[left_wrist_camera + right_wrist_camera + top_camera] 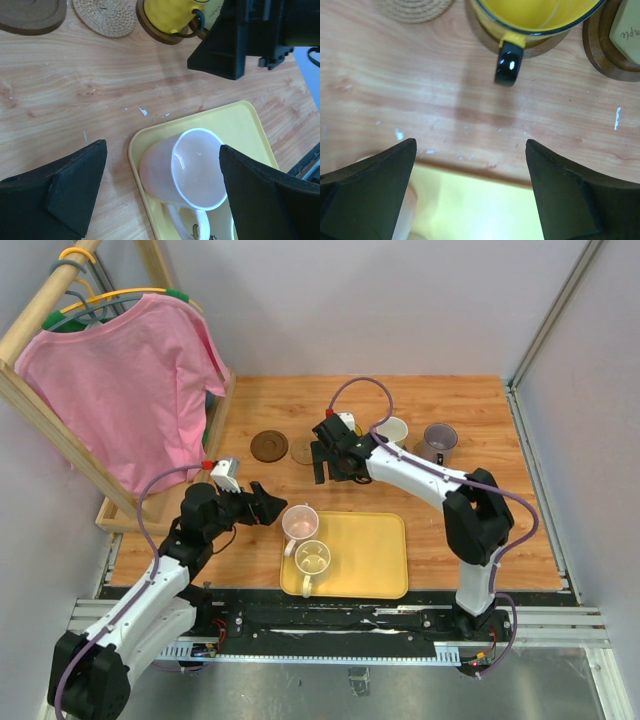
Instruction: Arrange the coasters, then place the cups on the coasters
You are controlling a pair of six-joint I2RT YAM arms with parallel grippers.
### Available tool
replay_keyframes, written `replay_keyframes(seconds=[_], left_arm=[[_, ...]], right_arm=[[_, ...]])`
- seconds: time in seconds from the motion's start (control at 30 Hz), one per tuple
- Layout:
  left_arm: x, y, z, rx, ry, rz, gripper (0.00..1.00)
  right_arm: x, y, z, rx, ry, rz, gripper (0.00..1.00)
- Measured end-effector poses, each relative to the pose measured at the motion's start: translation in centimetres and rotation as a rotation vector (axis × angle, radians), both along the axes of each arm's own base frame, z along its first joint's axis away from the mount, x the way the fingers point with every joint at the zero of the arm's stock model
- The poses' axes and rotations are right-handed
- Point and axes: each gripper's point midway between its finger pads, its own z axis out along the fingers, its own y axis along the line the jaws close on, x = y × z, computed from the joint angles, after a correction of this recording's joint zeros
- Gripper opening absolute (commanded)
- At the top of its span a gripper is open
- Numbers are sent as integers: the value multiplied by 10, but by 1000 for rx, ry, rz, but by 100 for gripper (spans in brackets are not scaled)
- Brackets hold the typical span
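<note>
My right gripper [470, 142] hangs with its jaws spread wide and nothing between them, just short of the yellow cup [535, 12]. That cup stands on a brown coaster [545, 46], its black handle turned toward the gripper. To one side lie a bare woven coaster [303, 450] and then a bare dark coaster [269, 446]. To the other side the cream cup [392, 430] sits on its own coaster. The purple cup [438, 442] stands past that, and I cannot tell what is under it. From above, my right arm hides most of the yellow cup.

My left gripper [162, 147] is wide open too and holds nothing. It hangs well up at the corner of the yellow tray [245, 120], with the pink cup [182, 172] ahead between its fingers. The white-green cup [312, 560] sits on the tray just nearer me; I see it clearly only from above. A pink shirt [130, 380] on a wooden rack [45, 302] crowds the table's [260, 400] far left.
</note>
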Motion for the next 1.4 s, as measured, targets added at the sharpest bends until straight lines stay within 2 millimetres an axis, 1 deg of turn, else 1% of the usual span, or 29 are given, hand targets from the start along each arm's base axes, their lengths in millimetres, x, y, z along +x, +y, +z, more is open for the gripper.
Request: replay_keyframes(seconds=[0.17,0.27,0.4,0.53,0.67,0.8,0.87,0.97,1.07,1.17,1.2,1.4], left_arm=[[-9,-5,7,-34,2,-32,98],[-15,-6,7,-50,24,-40,98],[-24,-5,6,-52,48,-41,98],[-30,-6,8,-54,65,-45,99],[-37,-14,11,-49,89,-77,100],[-47,-27,11,-29,124,-123,100],[-50,-30,8,-19,147,-131,100],[-56,-31,-3,5,194,-124,99],[-60,-27,-13,32,238,-98,93],[-63,-25,-19,52,272,-73,81],[-65,-25,-20,52,282,-70,79],[-77,-32,-32,74,341,-76,75]], right_arm=[[-20,6,44,47,-77,63,96],[-26,-2,65,66,-120,69,96],[-35,-20,82,66,-165,56,96],[-41,-34,94,65,-203,44,96],[-44,-45,100,60,-231,30,97],[-47,-53,97,56,-235,21,97],[-46,-58,94,53,-235,10,97],[-46,-66,90,47,-230,-5,97],[-47,-72,86,46,-227,-14,97],[-47,-74,86,53,-231,-17,97],[-48,-74,87,57,-234,-17,97],[-49,-76,86,68,-238,-18,97]])
